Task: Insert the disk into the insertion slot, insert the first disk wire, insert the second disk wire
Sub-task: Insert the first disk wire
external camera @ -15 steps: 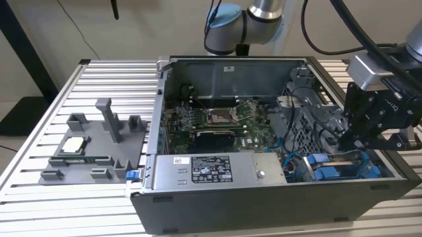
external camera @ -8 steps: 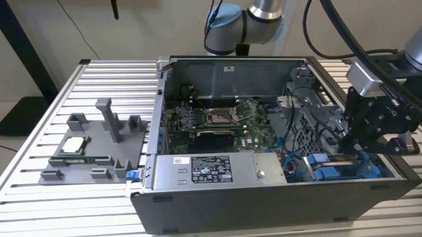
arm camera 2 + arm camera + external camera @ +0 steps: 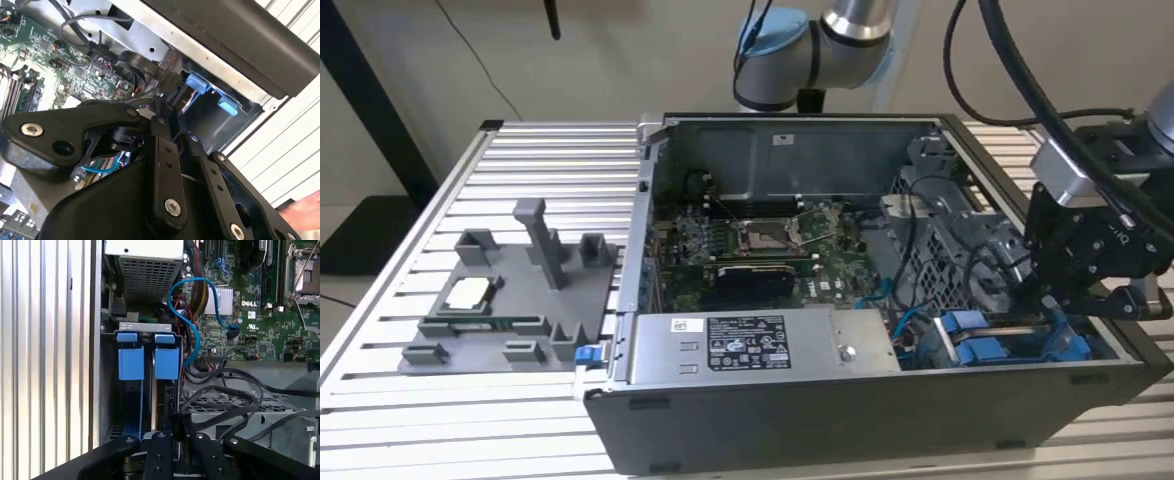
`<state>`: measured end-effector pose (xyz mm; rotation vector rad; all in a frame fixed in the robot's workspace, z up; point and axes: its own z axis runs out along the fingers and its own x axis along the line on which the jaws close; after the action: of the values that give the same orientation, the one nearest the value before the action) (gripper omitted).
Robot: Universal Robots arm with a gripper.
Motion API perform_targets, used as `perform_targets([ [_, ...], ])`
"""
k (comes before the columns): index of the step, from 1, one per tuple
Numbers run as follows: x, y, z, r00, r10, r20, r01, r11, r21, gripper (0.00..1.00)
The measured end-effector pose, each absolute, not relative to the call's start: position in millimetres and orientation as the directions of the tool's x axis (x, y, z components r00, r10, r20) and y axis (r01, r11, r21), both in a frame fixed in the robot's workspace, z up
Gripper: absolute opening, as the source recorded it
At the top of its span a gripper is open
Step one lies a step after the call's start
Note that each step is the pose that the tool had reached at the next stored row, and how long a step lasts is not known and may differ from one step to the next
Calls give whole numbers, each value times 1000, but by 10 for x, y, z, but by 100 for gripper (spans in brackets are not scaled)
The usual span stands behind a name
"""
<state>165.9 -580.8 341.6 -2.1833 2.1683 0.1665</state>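
In the exterior view my black gripper (image 3: 1083, 300) hangs at the right end of the open computer case, just above the insertion slot (image 3: 1007, 348) with its blue rails. The first wrist view looks straight down into that slot (image 3: 107, 405). Two blue carrier tabs (image 3: 166, 362) stand in it side by side. The disk is sunk edge-on between them, and little of its metal shows. My gripper (image 3: 176, 424) is shut on a black disk wire connector at the slot's near end, and black wires (image 3: 225, 405) trail away from it. In the second wrist view the fingertips (image 3: 159, 117) meet beside the blue tabs (image 3: 200, 82).
A grey labelled power-supply box (image 3: 747, 345) lies along the case's front. The motherboard (image 3: 767, 245) with its square socket fills the middle. A blue cable (image 3: 192, 320) loops beside the bay. A grey fixture (image 3: 507, 300) holding parts sits on the slotted table at the exterior view's left.
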Motion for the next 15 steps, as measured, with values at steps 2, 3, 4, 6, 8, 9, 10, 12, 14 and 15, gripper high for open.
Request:
perform_targets([
  [2, 1685, -5808, 3400, 2, -993, -122, -999, -6, 33, 20],
  [3, 1699, -5808, 3392, 1, -992, -124, -999, -5, 33, 20],
  [4, 1713, -5808, 3384, 0, -992, -126, -999, -4, 34, 20],
  [6, 1740, -5808, 3373, -2, -992, -128, -999, -2, 34, 20],
  [8, 1758, -5808, 3362, -5, -992, -129, -999, 0, 35, 20],
  [9, 1763, -5808, 3360, -7, -992, -129, -999, 2, 37, 20],
  [10, 1764, -5808, 3361, -9, -992, -129, -999, 3, 40, 20],
  [12, 1764, -5808, 3362, -13, -992, -129, -999, 7, 48, 20],
  [14, 1767, -5808, 3373, -17, -992, -129, -998, 9, 62, 20],
  [15, 1771, -5808, 3376, -18, -991, -129, -998, 9, 66, 20],
])
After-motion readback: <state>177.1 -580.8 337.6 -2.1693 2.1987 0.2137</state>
